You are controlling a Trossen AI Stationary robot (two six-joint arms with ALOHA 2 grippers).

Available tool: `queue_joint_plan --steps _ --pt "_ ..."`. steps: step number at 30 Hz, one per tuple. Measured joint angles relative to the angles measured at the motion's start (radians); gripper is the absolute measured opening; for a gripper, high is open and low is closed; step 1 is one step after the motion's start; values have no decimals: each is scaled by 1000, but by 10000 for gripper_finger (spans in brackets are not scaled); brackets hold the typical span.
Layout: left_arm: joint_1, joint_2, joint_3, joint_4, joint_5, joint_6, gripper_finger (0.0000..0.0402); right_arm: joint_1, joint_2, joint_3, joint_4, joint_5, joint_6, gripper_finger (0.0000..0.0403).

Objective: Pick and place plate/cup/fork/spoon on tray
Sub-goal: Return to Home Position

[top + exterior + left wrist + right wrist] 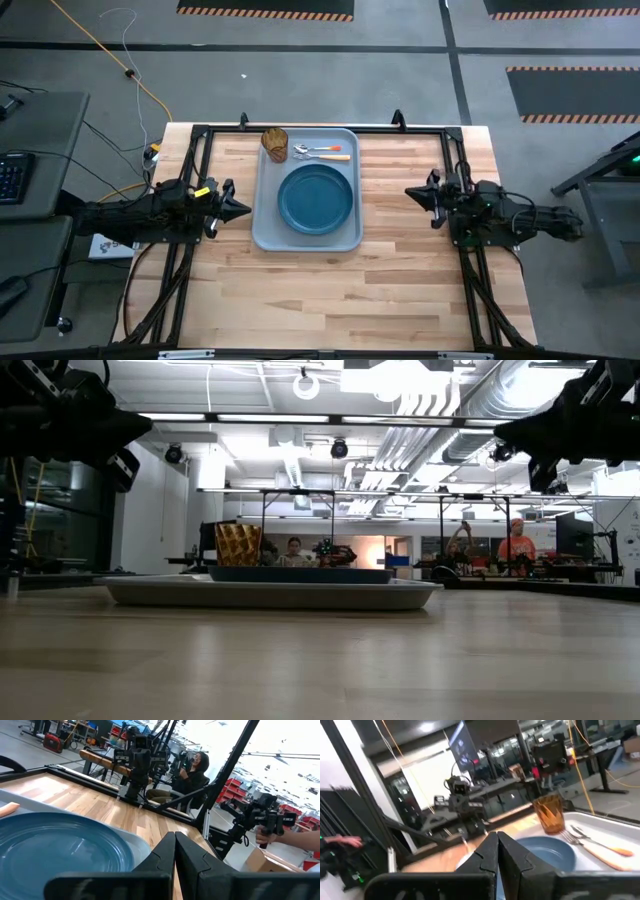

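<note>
**Tray (266, 236) loaded, both arms clear of it.**
Plate (316, 197) centred on tray; cup (275, 142) in a corner, spoon (328, 149) and fork (336, 157) beside it. Left gripper (243, 208) and right gripper (410, 192) flank the tray, fingers pressed together.

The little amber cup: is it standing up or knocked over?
Upright. The small translucent amber-brown cup stands on its base in a corner of the large grey-blue rectangular tray, mouth facing up.

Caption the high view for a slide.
Round blue plate, amber tumbler, orange-handled fork, red-handled spoon on grey rectangular tray; left pincer, right pincer shut.
</note>
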Motion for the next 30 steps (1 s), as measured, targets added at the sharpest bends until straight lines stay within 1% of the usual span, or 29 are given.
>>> queue_joint_plan --steps 7,9,11,13,15,17,21,30 --pt "0 0 0 0 0 0 0 0 3 -4 -25 2 -17 0" --pt "0 0 0 0 0 0 0 0 3 -4 -60 1 -30 0" --pt "0 0 0 0 0 0 0 0 4 -4 -116 0 -3 0" --pt "0 0 0 0 0 0 0 0 15 -3 -128 -31 44 0" --pt "0 0 0 0 0 0 0 0 19 -2 -133 -69 64 0" --pt "0 0 0 1 0 0 0 0 24 -2 -131 -83 49 0" --pt "0 0 0 1 0 0 0 0 24 -2 -131 -84 2 0" --pt "0 0 0 1 0 0 0 0 24 -2 -132 -84 8 0"
